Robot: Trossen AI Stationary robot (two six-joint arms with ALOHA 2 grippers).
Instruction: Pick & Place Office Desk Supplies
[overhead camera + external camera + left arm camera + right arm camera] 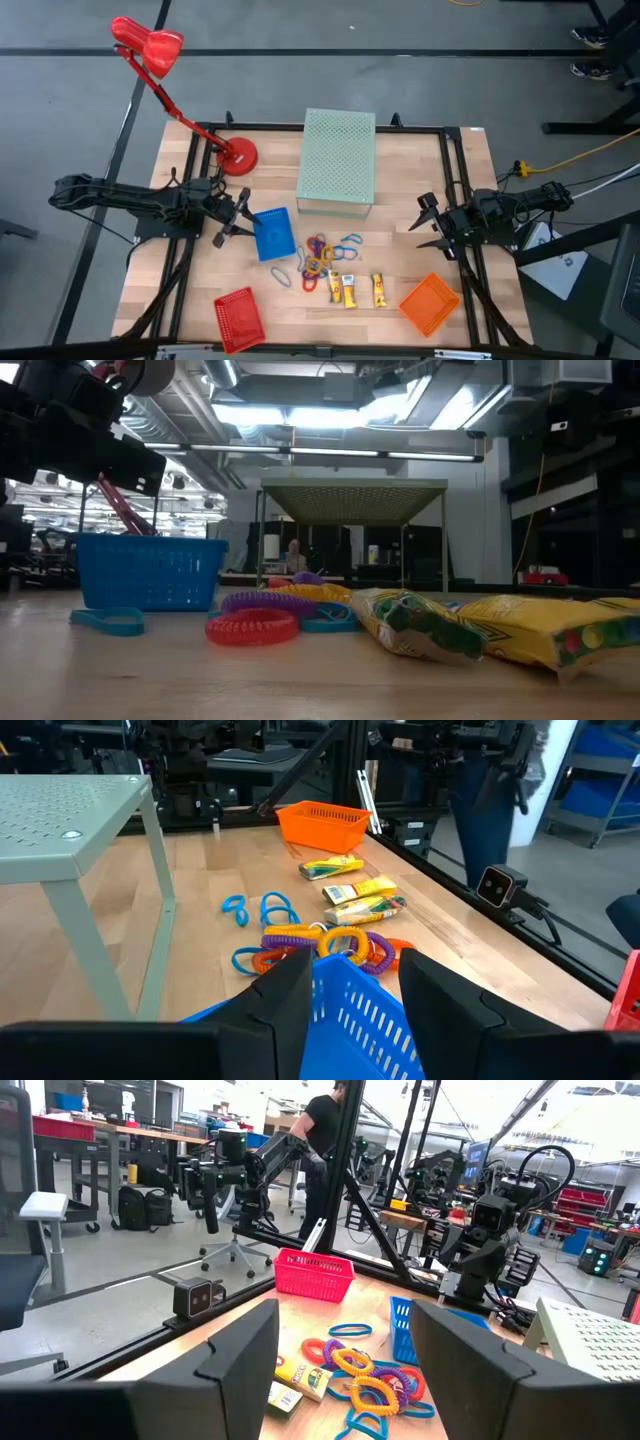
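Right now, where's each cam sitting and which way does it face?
High: overhead, straight down; both arms, left end effector at the blue basket.
Low: table height, level across; blue basket, yellow packets.
Left wrist: over the blue basket, toward the orange basket; own fingers.
Right wrist: toward the red basket; own fingers.
All share the coil loops.

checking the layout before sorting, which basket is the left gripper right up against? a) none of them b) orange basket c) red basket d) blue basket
d: in the high view the left gripper sits at the edge of the blue basket, and the left wrist view shows blue mesh between its fingers.
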